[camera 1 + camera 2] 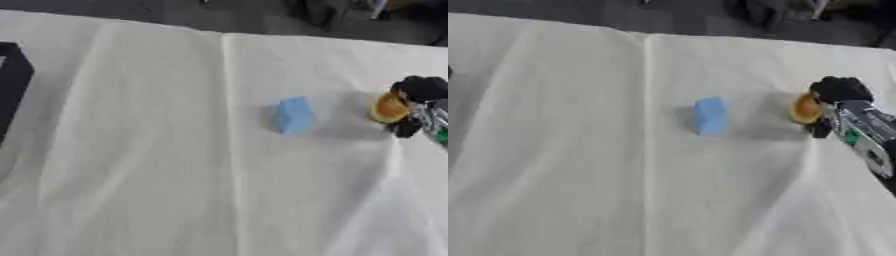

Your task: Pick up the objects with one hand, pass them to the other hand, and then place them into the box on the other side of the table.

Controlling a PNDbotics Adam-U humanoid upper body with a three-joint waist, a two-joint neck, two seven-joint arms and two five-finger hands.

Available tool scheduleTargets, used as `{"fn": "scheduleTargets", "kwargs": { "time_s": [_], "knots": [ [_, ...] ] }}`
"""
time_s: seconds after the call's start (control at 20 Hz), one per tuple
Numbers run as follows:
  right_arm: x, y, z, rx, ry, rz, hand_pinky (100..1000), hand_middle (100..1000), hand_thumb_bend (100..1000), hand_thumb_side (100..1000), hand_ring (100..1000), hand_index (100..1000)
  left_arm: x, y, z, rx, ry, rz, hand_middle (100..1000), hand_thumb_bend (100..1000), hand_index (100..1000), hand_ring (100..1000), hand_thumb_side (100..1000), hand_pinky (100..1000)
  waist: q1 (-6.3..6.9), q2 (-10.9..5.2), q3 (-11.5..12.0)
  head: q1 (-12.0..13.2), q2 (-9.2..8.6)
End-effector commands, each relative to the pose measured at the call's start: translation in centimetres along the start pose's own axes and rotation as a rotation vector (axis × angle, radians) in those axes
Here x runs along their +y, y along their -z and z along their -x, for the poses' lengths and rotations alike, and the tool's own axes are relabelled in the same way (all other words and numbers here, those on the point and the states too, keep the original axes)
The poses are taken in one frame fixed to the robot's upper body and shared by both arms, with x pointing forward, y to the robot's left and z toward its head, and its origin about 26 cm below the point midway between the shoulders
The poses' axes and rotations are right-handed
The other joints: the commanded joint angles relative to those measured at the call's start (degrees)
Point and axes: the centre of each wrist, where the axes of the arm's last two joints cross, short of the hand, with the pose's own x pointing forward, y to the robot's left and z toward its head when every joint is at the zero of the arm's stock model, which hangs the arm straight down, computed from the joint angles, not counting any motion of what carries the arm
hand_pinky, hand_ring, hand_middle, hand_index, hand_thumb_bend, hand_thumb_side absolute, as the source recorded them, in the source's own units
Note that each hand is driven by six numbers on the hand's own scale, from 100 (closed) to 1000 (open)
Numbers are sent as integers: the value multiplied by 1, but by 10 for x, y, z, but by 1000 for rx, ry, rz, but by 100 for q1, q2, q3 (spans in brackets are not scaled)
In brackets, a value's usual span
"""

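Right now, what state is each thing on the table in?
right hand: at the table's right side, fingers open round the orange object
orange object: between the right hand's open fingers
blue block: resting on the cloth, untouched
black box: at the left edge, contents hidden

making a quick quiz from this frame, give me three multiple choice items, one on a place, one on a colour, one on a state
1. Where is the box?
A. at the table's left edge
B. beside the block
C. under the right hand

2. What colour is the block?
A. red
B. light blue
C. green

3. What is the right hand doing?
A. resting flat and open
B. holding the block
C. fingers open round an orange object

Key:
1 A, the dark box shows at the left edge.
2 B, the block is light blue.
3 C, the right hand is open round the orange object.
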Motion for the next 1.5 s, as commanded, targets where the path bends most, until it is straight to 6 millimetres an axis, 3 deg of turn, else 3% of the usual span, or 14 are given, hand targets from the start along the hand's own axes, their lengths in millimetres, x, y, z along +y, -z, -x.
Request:
{"fn": "scheduleTargets", "kwargs": {
  "time_s": [0.05, 0.15, 0.2, 0.4, 0.75, 0.95, 1.0, 1.05, 1.25, 1.5],
  "knots": [
    [0, 1, 3, 15, -7, 1, 1000, 734, 267, 100, 838, 804, 3, 2, -7, -31, 2, -14, 688, 492, 849, 511, 795, 982, 39, -69, 26, -35, -114],
    [0, 2, 3, 19, -5, 9, 1000, 704, 262, 100, 828, 788, 3, 2, -7, -30, 1, -17, 688, 492, 849, 511, 795, 983, 36, -65, 25, -34, -115],
    [0, 2, 4, 24, -6, 15, 1000, 607, 247, 100, 798, 742, 3, 2, -7, -29, 1, -19, 687, 492, 849, 495, 795, 983, 34, -67, 24, -35, -110],
    [2, 4, 7, 46, -18, 67, 1000, 472, 219, 100, 740, 597, 3, 2, -7, -31, -4, -23, 686, 492, 848, 481, 792, 984, 30, -82, 29, -41, -74],
    [-1, 4, 8, 28, 14, 120, 973, 376, 211, 100, 671, 429, 5, 1, -6, -27, 2, -34, 684, 495, 848, 475, 789, 985, 47, -144, -37, -15, 58],
    [-5, 1, 8, 16, 37, 147, 964, 372, 215, 100, 636, 421, 7, 0, -5, -22, 9, -39, 683, 495, 847, 474, 786, 985, 66, -204, -104, 31, 142],
    [-6, 1, 8, 13, 40, 151, 964, 371, 175, 100, 632, 420, 8, 0, -5, -21, 11, -41, 683, 496, 847, 473, 785, 986, 70, -219, -120, 43, 159],
    [-7, 0, 8, 9, 42, 154, 963, 372, 216, 100, 631, 420, 8, 0, -4, -20, 12, -43, 683, 496, 847, 473, 785, 986, 74, -236, -138, 58, 175],
    [-11, -3, 7, -15, 55, 156, 955, 371, 191, 100, 625, 420, 10, -1, -3, -14, 17, -49, 683, 503, 848, 473, 792, 987, 103, -305, -209, 125, 245],
    [-17, -8, 6, -40, 64, 163, 951, 372, 224, 100, 624, 422, 12, -1, -2, -8, 24, -58, 683, 498, 847, 472, 779, 987, 122, -385, -285, 176, 311]
  ]
}}
